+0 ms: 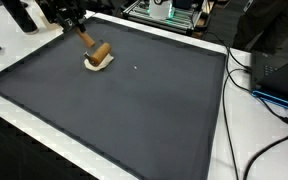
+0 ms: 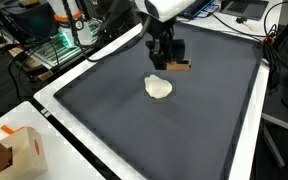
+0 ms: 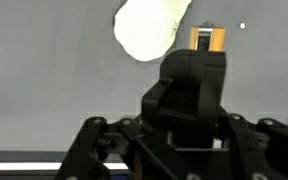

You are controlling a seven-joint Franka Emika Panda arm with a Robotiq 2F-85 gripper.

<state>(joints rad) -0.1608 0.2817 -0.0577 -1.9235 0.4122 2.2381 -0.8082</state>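
My gripper [image 1: 76, 24] hangs over the far left part of a dark mat [image 1: 134, 110] and is shut on a wooden tool [image 1: 96, 46]. The tool's brown head hovers well above the mat, to the side of a cream lump [image 1: 99, 63]. In an exterior view the gripper [image 2: 165, 52] holds the wooden tool [image 2: 180, 67] just beyond the cream lump [image 2: 159, 88]. In the wrist view the gripper [image 3: 195, 72] fills the middle. The tool's wooden end [image 3: 207, 38] peeks out past it, beside the cream lump [image 3: 149, 27]. The fingertips are hidden by the gripper's own body.
The mat lies on a white table [image 1: 246, 120] with cables [image 1: 269, 95] along one side. Racks of equipment [image 1: 169, 10] stand behind the mat. A cardboard box [image 2: 16, 150] sits off a mat corner. A tiny white speck [image 1: 135, 68] lies on the mat.
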